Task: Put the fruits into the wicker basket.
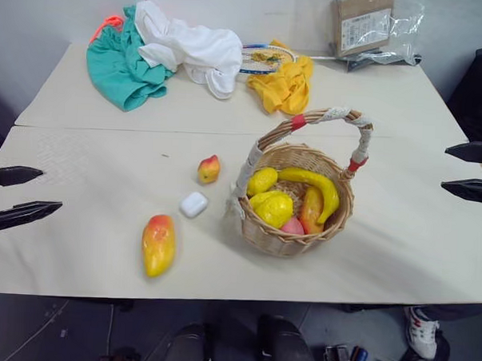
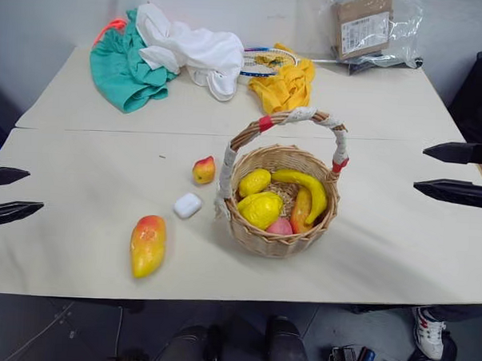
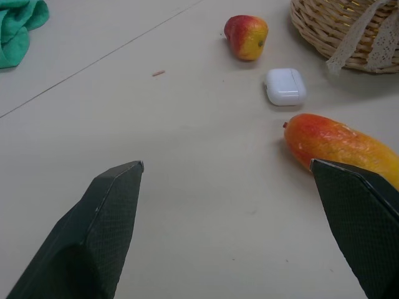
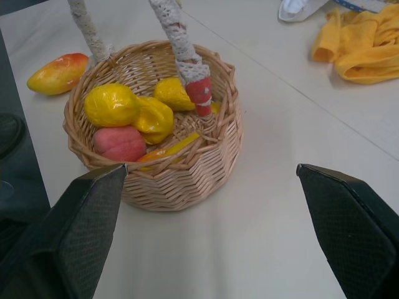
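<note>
Both tools hang wide and empty over the beige counter [image 1: 81, 181]: the left tool [image 1: 16, 193] nearest the long yellow-and-red toy mango [image 1: 158, 244] and small round peach [image 1: 209, 169], the right tool [image 1: 471, 170] beside the round tan wicker basket [image 1: 280, 238] holding banana [image 1: 321, 188] and lemons [image 1: 275, 209].

- I read this as a lab or test room, staged rather than lived in.
- Two plain beige tables [image 1: 81, 173] are pushed together against a bare white wall.
- A taped cardboard box [image 1: 362, 22] in plastic wrap sits at the back.
- Heaped cloths [image 1: 126, 63] and toy fruit look like props.
</note>
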Controlling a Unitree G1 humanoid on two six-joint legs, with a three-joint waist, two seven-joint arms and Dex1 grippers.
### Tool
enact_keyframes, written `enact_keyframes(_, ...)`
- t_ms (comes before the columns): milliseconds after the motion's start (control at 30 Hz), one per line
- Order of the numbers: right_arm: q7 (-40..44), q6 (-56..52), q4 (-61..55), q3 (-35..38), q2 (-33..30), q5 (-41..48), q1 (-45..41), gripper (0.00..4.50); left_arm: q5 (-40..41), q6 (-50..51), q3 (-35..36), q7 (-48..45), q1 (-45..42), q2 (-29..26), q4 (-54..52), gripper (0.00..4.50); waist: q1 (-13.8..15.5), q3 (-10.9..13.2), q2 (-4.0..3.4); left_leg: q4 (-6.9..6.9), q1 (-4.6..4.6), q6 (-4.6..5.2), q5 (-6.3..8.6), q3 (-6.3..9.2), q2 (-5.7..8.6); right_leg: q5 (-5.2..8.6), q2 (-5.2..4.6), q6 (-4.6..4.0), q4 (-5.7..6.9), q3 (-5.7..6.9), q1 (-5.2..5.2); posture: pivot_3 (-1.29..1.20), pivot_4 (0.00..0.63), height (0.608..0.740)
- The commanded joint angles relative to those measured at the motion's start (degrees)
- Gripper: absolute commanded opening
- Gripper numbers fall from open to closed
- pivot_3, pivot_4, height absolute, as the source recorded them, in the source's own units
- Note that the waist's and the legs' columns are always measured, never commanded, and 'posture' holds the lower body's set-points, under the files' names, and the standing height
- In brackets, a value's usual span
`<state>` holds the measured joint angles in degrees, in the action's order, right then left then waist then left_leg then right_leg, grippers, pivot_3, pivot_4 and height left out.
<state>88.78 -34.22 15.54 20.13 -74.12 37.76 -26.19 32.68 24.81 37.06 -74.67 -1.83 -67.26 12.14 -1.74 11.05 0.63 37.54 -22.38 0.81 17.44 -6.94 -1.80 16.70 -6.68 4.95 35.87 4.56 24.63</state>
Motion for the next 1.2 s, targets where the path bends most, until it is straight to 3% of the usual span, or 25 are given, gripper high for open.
enact_keyframes(33,3.32,0.57,-0.84,2.98,-1.46,0.89,0.74,4.48,-0.07,-0.55,0.61,-0.24,-1.35,-0.54,-0.17,4.50,0.01,0.00,-0.01,0.03,0.01,0.01,0.00,0.00,0.00,-0.02,-0.03,-0.01,0.02,-0.03,0.00,0.00,0.150,0.740)
enact_keyframes(767,-1.67,7.59,-3.30,4.55,0.30,-2.38,8.38,4.48,-4.42,-5.58,-10.23,1.13,-13.28,1.89,5.29,4.50,0.15,0.01,-0.03,0.21,0.07,-0.06,-0.04,-0.10,-0.03,-0.10,0.04,-0.05,0.20,-0.11,-0.02,0.00,0.150,0.740)
enact_keyframes(900,-2.64,1.12,-7.92,6.16,-0.43,0.97,8.39,4.48,-4.75,-4.47,-19.17,-3.32,-22.51,3.53,4.99,4.50,0.44,0.01,-0.02,0.42,0.04,-0.04,-0.05,-0.09,-0.03,-0.12,0.06,-0.02,0.34,-0.10,-0.04,0.00,0.150,0.740)
enact_keyframes(1033,-4.27,-1.33,-16.96,9.46,0.17,2.57,10.58,4.48,-11.53,-9.50,-31.76,-10.11,-34.83,6.36,8.26,4.50,1.19,0.01,-0.01,0.65,0.03,0.04,-0.09,-0.10,0.07,-0.16,0.19,0.05,0.56,-0.12,-0.07,0.00,0.150,0.740)
enact_keyframes(1133,-6.78,-4.64,-24.90,12.55,1.47,5.52,12.06,4.48,-15.92,-4.24,-40.29,-12.34,-44.08,10.02,11.86,4.50,1.64,0.01,0.00,0.73,0.04,0.09,-0.10,-0.14,0.10,-0.20,0.29,0.09,0.60,-0.17,-0.09,0.00,0.150,0.740)
enact_keyframes(1200,-9.37,-7.43,-30.76,14.72,2.84,8.31,13.08,4.48,-20.92,4.46,-46.24,-7.72,-50.09,14.24,14.40,4.50,1.80,0.02,0.03,0.79,0.02,0.14,-0.13,-0.14,0.10,-0.23,0.34,0.13,0.62,-0.18,-0.10,0.00,0.150,0.740)
